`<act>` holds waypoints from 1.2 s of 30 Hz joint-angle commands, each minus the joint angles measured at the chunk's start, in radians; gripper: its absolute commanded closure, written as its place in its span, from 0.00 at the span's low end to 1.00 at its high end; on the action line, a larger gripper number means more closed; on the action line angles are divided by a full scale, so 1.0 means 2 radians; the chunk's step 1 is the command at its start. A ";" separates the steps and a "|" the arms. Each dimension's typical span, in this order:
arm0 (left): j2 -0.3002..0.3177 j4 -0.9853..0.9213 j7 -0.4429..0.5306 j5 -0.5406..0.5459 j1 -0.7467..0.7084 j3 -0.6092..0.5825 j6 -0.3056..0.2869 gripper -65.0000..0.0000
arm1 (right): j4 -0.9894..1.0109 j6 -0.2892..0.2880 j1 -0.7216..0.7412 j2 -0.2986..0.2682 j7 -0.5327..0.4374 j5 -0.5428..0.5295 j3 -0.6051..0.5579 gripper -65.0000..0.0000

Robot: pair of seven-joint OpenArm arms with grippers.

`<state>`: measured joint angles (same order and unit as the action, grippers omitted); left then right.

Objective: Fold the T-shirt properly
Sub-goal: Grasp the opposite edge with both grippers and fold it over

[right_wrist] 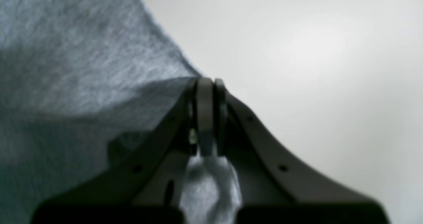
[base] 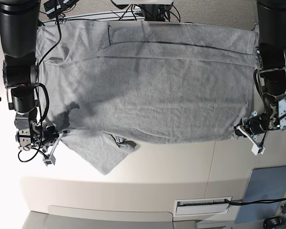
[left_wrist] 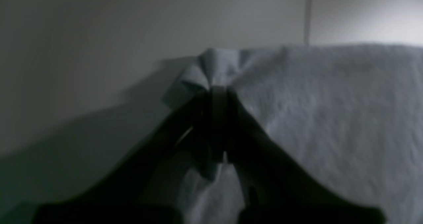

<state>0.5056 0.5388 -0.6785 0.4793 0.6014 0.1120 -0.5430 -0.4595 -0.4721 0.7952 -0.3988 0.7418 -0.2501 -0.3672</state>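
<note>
The heather-grey T-shirt lies spread flat, plain side up, across the white table. One sleeve juts toward the near edge, slightly rumpled. My left gripper is at the shirt's near corner on the right of the base view. In the left wrist view, that gripper is shut on a bunched corner of the T-shirt. My right gripper sits at the shirt's edge on the left of the base view. Close up, this gripper is shut on the T-shirt, with cloth bunched behind the pads.
A blue-grey flat panel lies at the near right corner of the table. A white slotted plate sits at the near edge. Cables hang by the arm on the left and along the far edge.
</note>
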 commanded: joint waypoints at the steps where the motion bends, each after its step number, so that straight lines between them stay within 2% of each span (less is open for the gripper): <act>1: 0.014 0.012 -0.002 0.018 0.015 0.001 -0.006 1.00 | -0.016 -0.001 0.015 -0.006 0.006 0.002 0.000 1.00; 3: 0.019 0.019 -0.020 0.040 0.015 0.001 -0.008 1.00 | -0.038 0.006 0.013 -0.008 0.017 0.002 0.000 1.00; 6: 0.027 0.028 -0.031 0.064 0.013 0.001 -0.009 1.00 | -0.099 0.036 -0.007 -0.018 0.027 0.000 0.000 1.00; 10: 0.030 0.043 -0.035 0.069 0.010 0.001 -0.016 1.00 | -0.232 0.078 -0.067 -0.050 0.046 -0.034 0.001 1.00; 14: 0.026 0.080 -0.029 0.080 -0.007 0.001 -0.015 1.00 | -0.339 0.092 -0.128 -0.060 0.072 0.017 0.038 1.00; 20: 0.030 0.207 -0.019 0.107 -0.094 0.001 0.032 1.00 | -0.459 0.090 -0.220 -0.057 0.085 0.015 0.153 1.00; 24: 0.037 0.294 -0.020 0.103 -0.159 0.002 0.052 1.00 | -0.533 0.090 -0.279 -0.057 0.118 0.015 0.203 1.00; 28: 0.039 0.347 -0.019 0.105 -0.210 0.015 0.072 1.00 | -0.602 0.090 -0.346 -0.057 0.125 0.015 0.247 1.00; 31: 0.039 0.382 -0.017 0.121 -0.245 0.055 0.069 1.00 | -0.648 0.090 -0.395 -0.057 0.123 0.015 0.273 1.00; 36: 0.035 0.448 -0.017 0.156 -0.294 0.149 0.031 1.00 | -0.702 0.092 -0.456 -0.057 0.111 0.019 0.288 1.00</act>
<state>0.5571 1.4200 -0.7303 0.7799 0.0017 0.4038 -0.4801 -1.8492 -0.2955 -0.1268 -0.4931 0.9821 -0.2245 0.1978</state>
